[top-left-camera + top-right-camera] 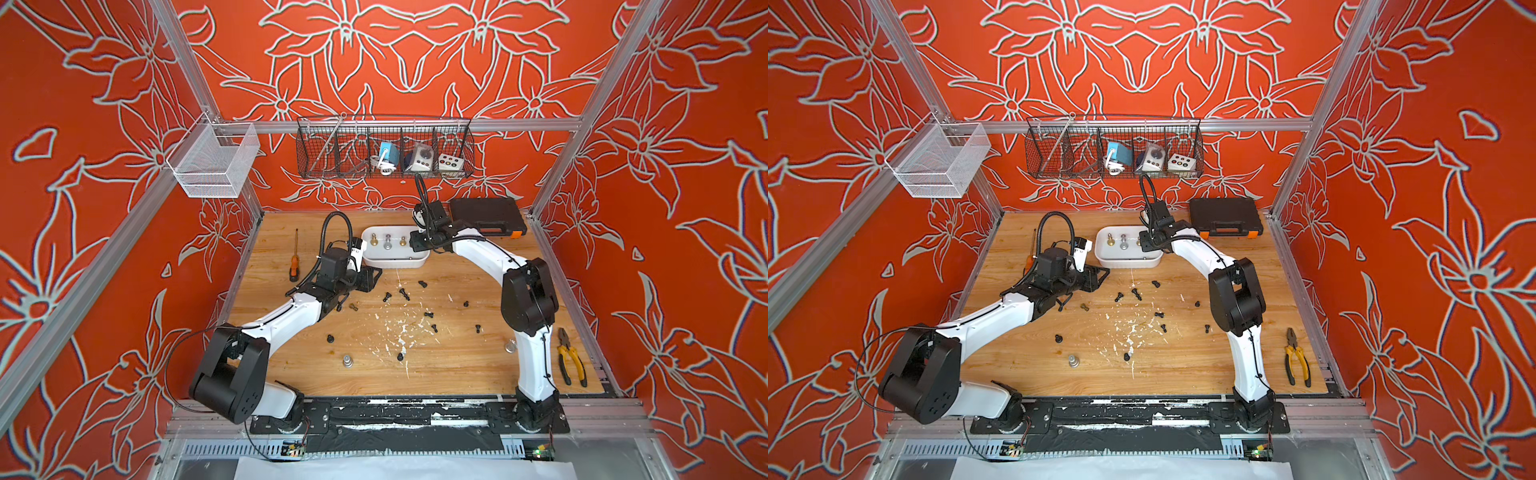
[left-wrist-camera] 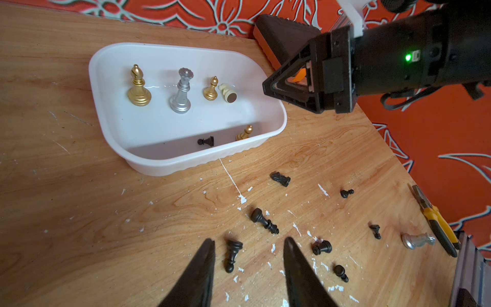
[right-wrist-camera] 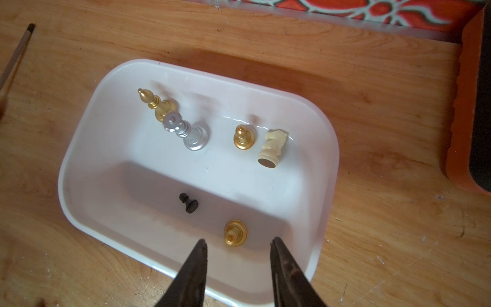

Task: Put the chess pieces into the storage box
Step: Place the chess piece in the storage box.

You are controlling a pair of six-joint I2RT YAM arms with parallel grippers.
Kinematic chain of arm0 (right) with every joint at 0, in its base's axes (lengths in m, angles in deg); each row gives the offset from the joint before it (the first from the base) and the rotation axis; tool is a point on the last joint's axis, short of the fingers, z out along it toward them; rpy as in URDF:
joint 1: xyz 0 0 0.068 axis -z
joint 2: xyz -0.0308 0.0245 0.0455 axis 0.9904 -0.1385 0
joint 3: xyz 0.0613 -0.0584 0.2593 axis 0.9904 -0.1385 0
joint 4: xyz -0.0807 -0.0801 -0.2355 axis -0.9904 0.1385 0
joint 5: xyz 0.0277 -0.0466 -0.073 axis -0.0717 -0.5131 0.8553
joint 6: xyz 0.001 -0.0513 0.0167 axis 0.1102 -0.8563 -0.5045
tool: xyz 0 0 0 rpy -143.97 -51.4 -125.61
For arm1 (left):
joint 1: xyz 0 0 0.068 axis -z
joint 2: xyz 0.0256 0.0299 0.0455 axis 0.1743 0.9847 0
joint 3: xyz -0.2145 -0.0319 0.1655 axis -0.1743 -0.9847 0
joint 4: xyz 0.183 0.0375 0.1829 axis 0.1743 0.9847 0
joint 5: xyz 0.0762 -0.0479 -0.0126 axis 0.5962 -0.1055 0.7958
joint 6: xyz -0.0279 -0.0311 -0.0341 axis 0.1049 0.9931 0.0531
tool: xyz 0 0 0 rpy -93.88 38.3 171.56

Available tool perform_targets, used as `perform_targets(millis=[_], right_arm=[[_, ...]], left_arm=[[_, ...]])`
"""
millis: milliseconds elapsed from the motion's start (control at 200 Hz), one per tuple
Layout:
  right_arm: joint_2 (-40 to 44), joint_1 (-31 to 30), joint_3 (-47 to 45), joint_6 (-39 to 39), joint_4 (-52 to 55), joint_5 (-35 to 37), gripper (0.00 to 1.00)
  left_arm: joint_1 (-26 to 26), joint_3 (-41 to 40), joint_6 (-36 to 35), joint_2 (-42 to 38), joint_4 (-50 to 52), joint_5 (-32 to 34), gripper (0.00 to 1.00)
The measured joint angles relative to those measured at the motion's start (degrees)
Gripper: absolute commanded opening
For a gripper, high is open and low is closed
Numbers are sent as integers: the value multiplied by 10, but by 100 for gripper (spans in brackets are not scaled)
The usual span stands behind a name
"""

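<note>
The white storage box [image 1: 395, 261] [image 3: 79, 148] stands at the back of the table. It holds a gold bishop [image 3: 156, 103], a silver queen [image 3: 186, 131], a gold pawn [image 3: 243, 138], a cream knight on its side [image 3: 272, 148] and a lying black pawn [image 3: 189, 203]. My right gripper [image 3: 239, 240] hangs open over the box's near right corner, with another gold pawn [image 3: 235, 233] standing free below it. My left gripper [image 2: 249, 240] is open high over the table, and a lying black pawn [image 2: 233, 255] rests on the wood well below its fingers. Several black pieces [image 1: 403, 293] lie scattered on the wood.
Silver pieces lie at the front left [image 1: 347, 360] and beside the right arm [image 1: 510, 345], and a brass one [image 1: 353, 307] by the left arm. A screwdriver [image 1: 294, 266] lies left, pliers [image 1: 571, 361] right, a black case [image 1: 486, 216] behind the box. Wire baskets [image 1: 384, 147] hang above.
</note>
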Motion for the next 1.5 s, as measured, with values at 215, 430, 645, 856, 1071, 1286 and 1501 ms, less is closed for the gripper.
perform_targets(millis=[215,430,645,856,1071,1286,1501], right_arm=[[0,0,-1,0,0,0,43],[9,0,-9,0,0,-6,44],[55,0,-30,0,1,-10,45],[102,0,-60,0,-1,-10,46],[130,2,-101,-4,0,-9,47],[171,11,-167,-4,0,-8,48],[204,24,-227,-3,-1,-5,48]], left_arm=[[0,0,0,-1,0,0,43],[0,-2,0,-3,0,0,43],[0,-7,0,-9,1,0,43],[0,-7,0,-9,1,0,43],[0,-12,0,-9,1,0,43],[0,-19,0,-9,2,0,43],[0,-19,0,-9,2,0,43]])
